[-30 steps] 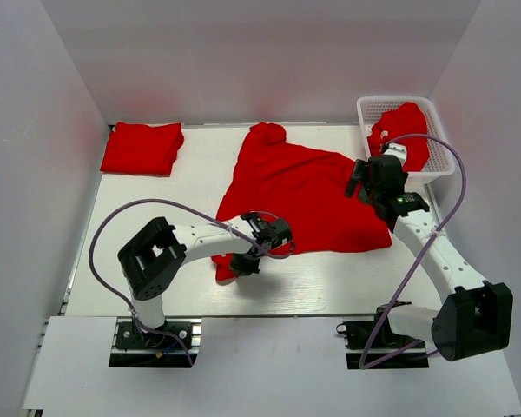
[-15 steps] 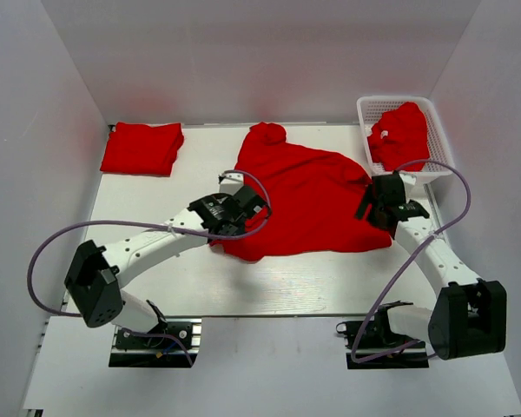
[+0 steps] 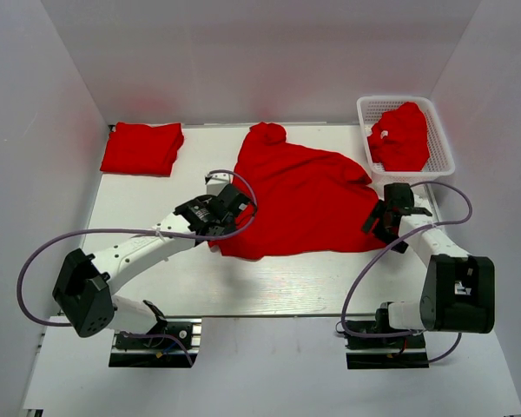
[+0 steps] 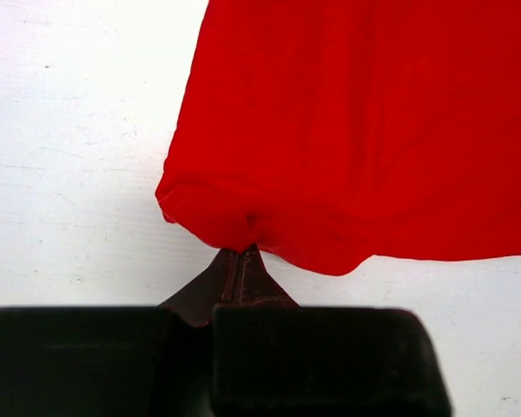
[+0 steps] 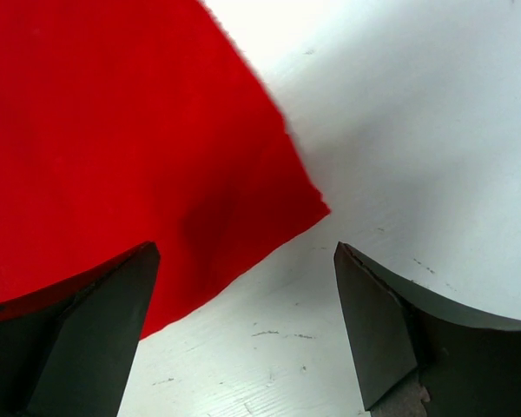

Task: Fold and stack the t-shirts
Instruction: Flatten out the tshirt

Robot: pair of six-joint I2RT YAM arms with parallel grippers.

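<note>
Currently left gripper [image 4: 241,254] is pinched on the left hem of the spread t-shirt [image 3: 304,195] on the table [image 3: 139,226], right gripper [image 5: 243,252] wide apart over its near-right corner; thin pinch may slip, or right may close beside the corner.

The white bench [image 3: 286,280] carries a folded red t-shirt [image 3: 141,148] at its far left corner, a spread-out red t-shirt [image 3: 304,200] across the middle and right, and a white lattice basket [image 3: 380,108] at the far right corner.

The spread t-shirt [image 3: 304,195] has its bunched edge in the jaws of the left gripper [image 4: 240,252], and one corner lies just ahead of the jaws of the right gripper [image 5: 243,254]; the basket [image 3: 438,139] stands beyond them.
</note>
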